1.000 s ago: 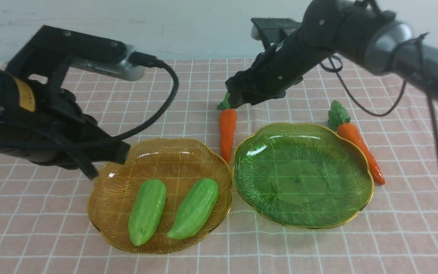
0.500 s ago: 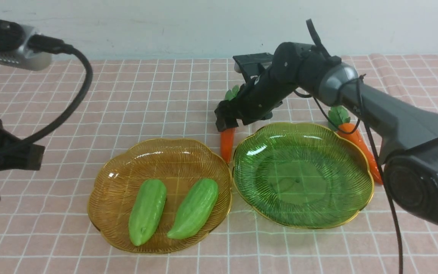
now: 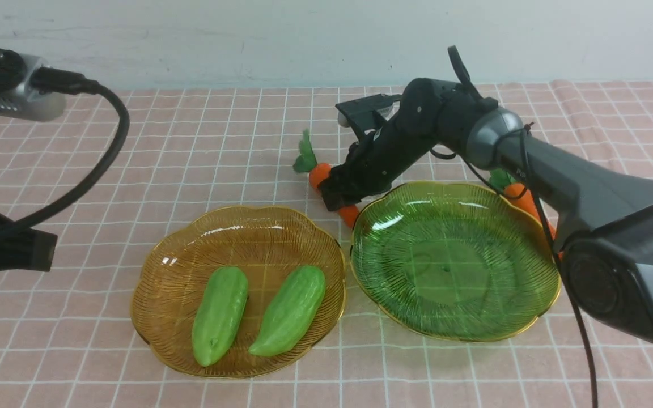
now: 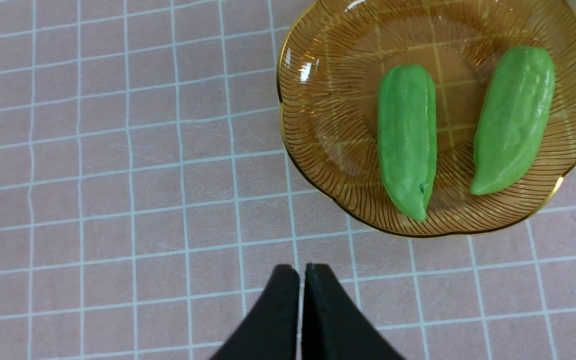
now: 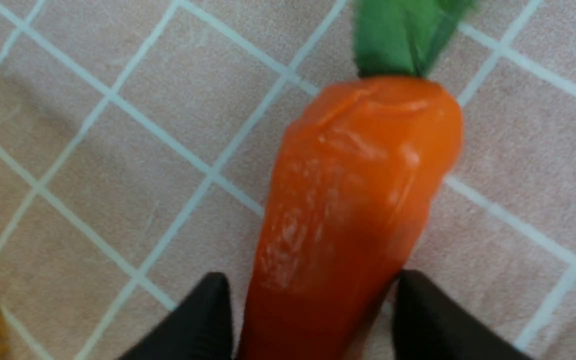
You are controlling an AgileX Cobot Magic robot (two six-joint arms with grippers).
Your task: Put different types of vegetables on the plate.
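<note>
Two light-green bumpy gourds (image 3: 220, 314) (image 3: 289, 309) lie side by side in the amber plate (image 3: 162, 266); the left wrist view shows them too (image 4: 407, 140) (image 4: 513, 117). The green plate (image 3: 451, 266) holds nothing. My right gripper (image 3: 338, 198) is shut on an orange carrot (image 3: 319, 173) just off the green plate's far-left rim. The leaf top points away to the left and the tip (image 3: 349, 214) shows below the fingers. In the right wrist view the carrot (image 5: 358, 190) sits between both fingertips (image 5: 418, 310). A second carrot (image 3: 516, 195) lies behind the right arm, mostly hidden. My left gripper (image 4: 302, 272) is shut and empty, over the cloth beside the amber plate.
A pink checked cloth (image 3: 247, 141) covers the table. The left arm (image 3: 3, 249) and its cable stand at the far left edge. A pale wall runs along the back. The two plates sit close together, almost touching.
The right gripper has closed on the carrot and swung it, so its leaf top now points left and its tip sits nearer the green plate. The left arm has pulled back to the left.
</note>
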